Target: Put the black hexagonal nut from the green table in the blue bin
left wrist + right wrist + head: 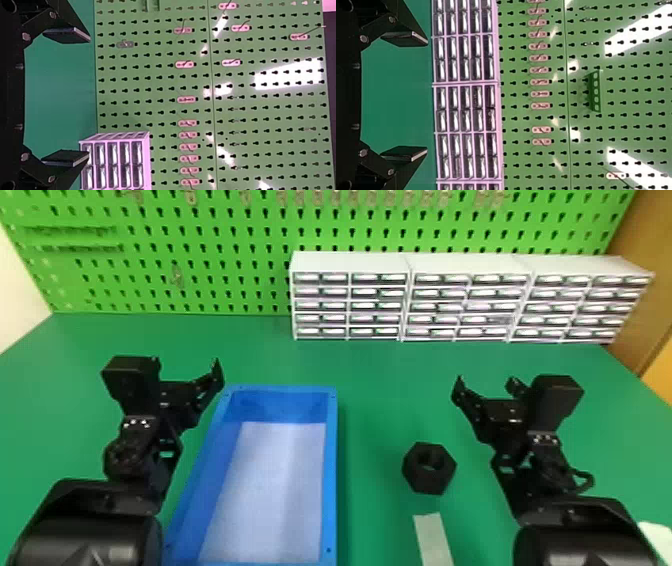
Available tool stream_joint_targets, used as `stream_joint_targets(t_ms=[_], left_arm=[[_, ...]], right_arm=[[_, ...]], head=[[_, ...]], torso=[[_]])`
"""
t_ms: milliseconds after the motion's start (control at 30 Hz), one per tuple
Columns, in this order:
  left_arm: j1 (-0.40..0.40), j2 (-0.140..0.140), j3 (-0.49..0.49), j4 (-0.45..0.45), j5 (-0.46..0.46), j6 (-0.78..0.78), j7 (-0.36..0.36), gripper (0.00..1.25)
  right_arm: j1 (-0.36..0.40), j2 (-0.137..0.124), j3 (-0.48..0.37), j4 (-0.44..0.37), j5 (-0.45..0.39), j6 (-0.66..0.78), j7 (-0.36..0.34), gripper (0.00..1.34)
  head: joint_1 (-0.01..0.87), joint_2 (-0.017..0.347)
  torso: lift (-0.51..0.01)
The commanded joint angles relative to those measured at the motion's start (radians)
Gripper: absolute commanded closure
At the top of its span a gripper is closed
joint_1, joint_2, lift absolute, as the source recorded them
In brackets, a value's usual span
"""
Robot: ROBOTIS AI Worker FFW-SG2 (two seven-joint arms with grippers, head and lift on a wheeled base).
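In the head view, the left gripper [189, 374] is just left of the bin's far end, its two fingers spread wide. One blue bin [331, 470] sits on the table [375, 365]; right of it lie one black nut [422, 484] and, nearer the robot, one pale strip [433, 535]. Three drawer units [465, 265] stand beyond the bin, rightward. The right gripper [486, 384], well right of the bin, also has two fingers wide apart. The right wrist view shows one green rack [596, 91] on the pegboard [613, 126].
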Motion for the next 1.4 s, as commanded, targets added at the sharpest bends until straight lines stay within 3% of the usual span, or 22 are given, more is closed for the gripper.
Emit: stream_joint_targets(t_ms=[0, 967, 1367], left_arm=[[-0.002, -0.001, -0.004, 0.0, 0.0, 0.001, 0.0, 0.24], [0.001, 0.0, 0.0, -0.002, 0.002, 0.001, 0.0, 0.24], [0.002, 0.0, 0.002, -0.002, 0.002, 0.002, 0.0, 0.24]], right_arm=[[0.0, 0.001, -0.001, -0.001, 0.0, 0.0, 0.0, 0.32], [-0.006, -0.004, 0.01, -0.001, 0.002, 0.015, 0.0, 0.32], [-0.055, -0.032, 0.013, -0.044, 0.013, 0.184, 0.026, 0.32]], head=[[0.686, 0.052], [0.686, 0.052], [0.686, 0.052]], torso=[[-0.097], [-0.097], [-0.097]])
